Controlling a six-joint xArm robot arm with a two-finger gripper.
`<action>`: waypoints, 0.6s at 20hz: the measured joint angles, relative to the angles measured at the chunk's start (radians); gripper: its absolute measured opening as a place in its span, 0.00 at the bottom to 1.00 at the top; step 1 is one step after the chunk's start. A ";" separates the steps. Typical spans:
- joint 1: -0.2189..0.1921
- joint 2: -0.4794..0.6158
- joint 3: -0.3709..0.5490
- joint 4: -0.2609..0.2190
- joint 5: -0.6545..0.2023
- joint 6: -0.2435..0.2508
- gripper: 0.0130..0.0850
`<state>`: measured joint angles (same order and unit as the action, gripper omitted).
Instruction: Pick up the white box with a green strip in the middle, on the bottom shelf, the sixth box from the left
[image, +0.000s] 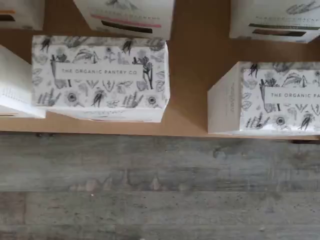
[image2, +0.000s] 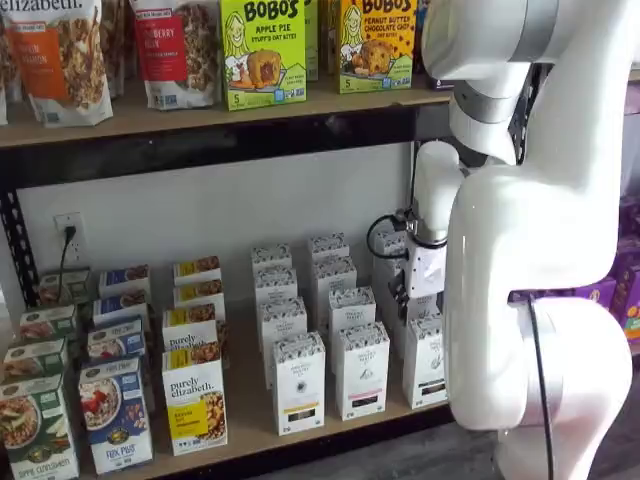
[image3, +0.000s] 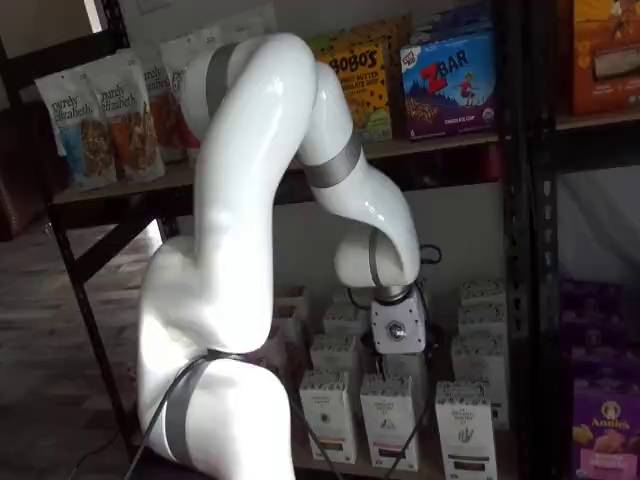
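White box (image2: 425, 362): tall narrow carton, upright, front face outward. Top printed with dark botanical speckle; in the wrist view the top (image: 281, 95) carries a pale label reading "THE ORGANIC PANTRY CO", partly legible. Small dark logo mid-front and a thin greenish band low on the front, seen in a shelf view (image3: 463, 430). It stands at the front of its column, just behind the front lip, with like cartons behind and a gap to the carton beside it.

Desk (image2: 245, 400): lowest board of the rack, pale wood; bare wood shows between the cartons (image: 195, 60).
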<state>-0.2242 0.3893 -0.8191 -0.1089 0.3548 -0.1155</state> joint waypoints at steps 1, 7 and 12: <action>-0.004 0.009 -0.010 -0.003 0.006 -0.001 1.00; -0.035 0.088 -0.084 0.022 0.017 -0.057 1.00; -0.057 0.152 -0.134 0.076 -0.008 -0.129 1.00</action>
<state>-0.2815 0.5410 -0.9536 -0.0325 0.3463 -0.2443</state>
